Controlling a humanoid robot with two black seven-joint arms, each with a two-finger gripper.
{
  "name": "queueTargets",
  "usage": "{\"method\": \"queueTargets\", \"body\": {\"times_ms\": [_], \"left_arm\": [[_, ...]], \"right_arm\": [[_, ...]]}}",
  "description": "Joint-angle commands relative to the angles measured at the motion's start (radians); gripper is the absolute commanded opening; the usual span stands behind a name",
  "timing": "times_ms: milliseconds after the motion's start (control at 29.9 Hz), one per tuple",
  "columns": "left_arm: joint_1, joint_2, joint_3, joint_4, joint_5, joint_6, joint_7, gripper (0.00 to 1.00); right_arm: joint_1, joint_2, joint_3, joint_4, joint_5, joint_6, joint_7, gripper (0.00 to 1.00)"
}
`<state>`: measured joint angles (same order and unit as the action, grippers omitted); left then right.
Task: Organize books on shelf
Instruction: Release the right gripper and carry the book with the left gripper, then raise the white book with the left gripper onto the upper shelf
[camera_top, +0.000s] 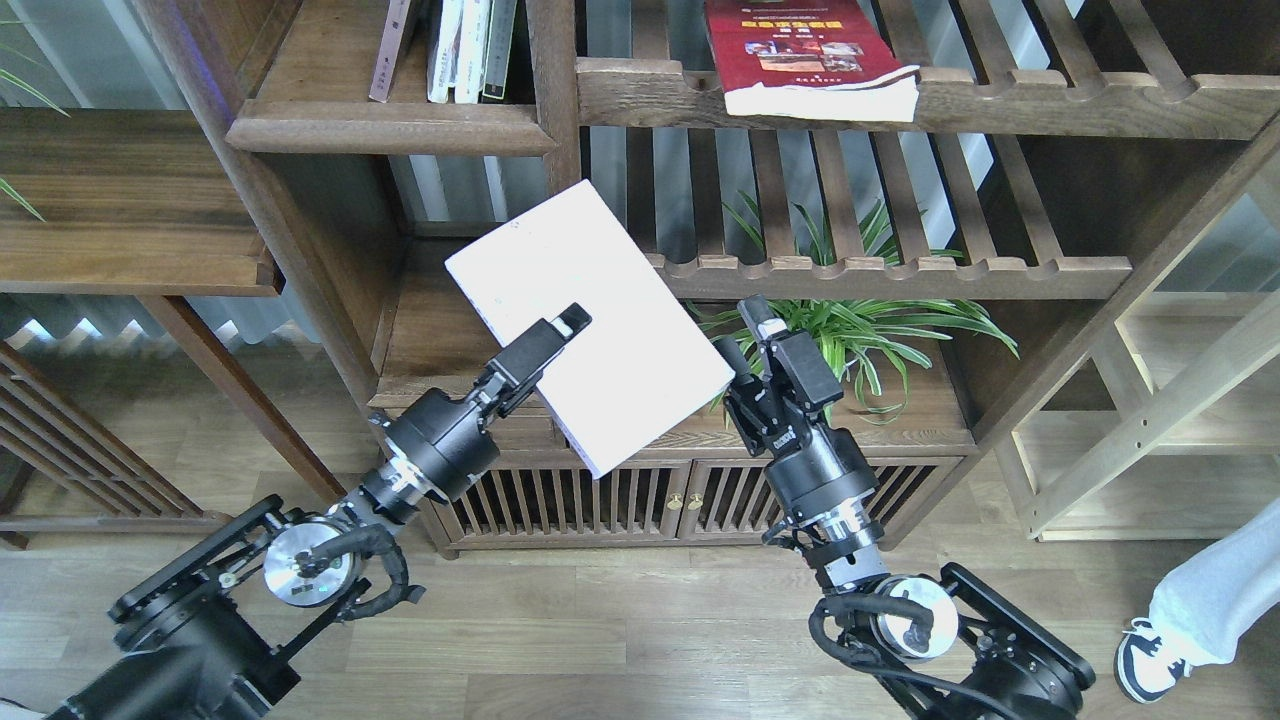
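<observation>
White book (590, 320): one, thick, plain pale cover, held in the air in front of the unit, tilted with one corner up and far and the opposite corner down and near, its lower edge overlapping the view of the low cabinet doors (600, 500). Left gripper (560, 335): clamped on the book's lower left part, one finger lying across the cover, the other hidden behind the book; the left arm rises from the lower left, its wrist angled up and to the right. Right gripper (752, 325): just beside the book's right corner; its fingers are wide open; whether it touches the book, cannot tell; the right arm rises from the lower right and leans up and slightly left. Red book (800, 50): one, lying flat on the upper slatted shelf (1050, 100), its white page edge hanging over the scalloped front rail, cover showing small photos. Solid wooden shelf (390, 125): one board with a rounded moulded front edge, upper left of the held book. Upright books (470, 45): four spines counted on that board, one dark at the left, three pale beside it, all cut off by the top edge. Second slatted shelf (900, 270): one, below the first. Green plant (870, 330): one, long striped leaves, beneath that shelf and behind the right gripper. Sneaker and grey trouser leg (1170, 640): one, at the near right on the plank floor.
</observation>
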<state>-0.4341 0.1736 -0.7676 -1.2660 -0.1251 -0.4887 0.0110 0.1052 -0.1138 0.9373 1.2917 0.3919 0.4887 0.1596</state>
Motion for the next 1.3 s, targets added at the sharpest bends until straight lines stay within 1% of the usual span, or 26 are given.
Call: {"method": "queueTargets", "body": {"times_ms": [0,234,334,501,735,869,1003,1137,1270], "left_arm": [[0.003,0.05,-0.001,-0.056,0.004,0.0,0.003,0.04],[0.075,0.144,-0.019,-0.206,0.061,0.0,0.003,0.03],[0.103,0.181,-0.042,-0.249,0.088,0.0,0.0,0.03],[0.124,0.224,-0.102,-0.3,0.163,0.0,0.001,0.04],[0.129,0.299,-0.189,-0.337,0.286,0.0,0.01,0.04],[0.129,0.342,-0.242,-0.38,0.34,0.0,0.015,0.04],[0.13,0.365,-0.303,-0.418,0.415,0.0,0.015,0.04],[0.17,0.365,-0.395,-0.469,0.489,0.0,0.02,0.05],[0.212,0.363,-0.464,-0.497,0.501,0.0,0.024,0.05]], "right_arm": [[-0.001,-0.006,0.008,-0.009,-0.001,0.0,0.0,0.9],[0.002,-0.029,0.038,-0.014,-0.001,0.0,0.0,0.92],[0.002,-0.05,0.043,-0.019,-0.001,0.0,-0.002,0.92],[0.011,-0.104,0.047,-0.019,0.001,0.0,-0.002,0.92],[0.019,-0.119,0.063,-0.019,0.001,0.0,-0.006,0.92],[0.019,-0.168,0.066,-0.019,0.001,0.0,-0.008,0.92],[0.021,-0.201,0.066,-0.019,0.001,0.0,-0.009,0.92],[0.022,-0.216,0.064,-0.019,0.001,0.0,-0.009,0.92],[0.022,-0.219,0.063,-0.019,-0.001,0.0,-0.009,0.92]]}}
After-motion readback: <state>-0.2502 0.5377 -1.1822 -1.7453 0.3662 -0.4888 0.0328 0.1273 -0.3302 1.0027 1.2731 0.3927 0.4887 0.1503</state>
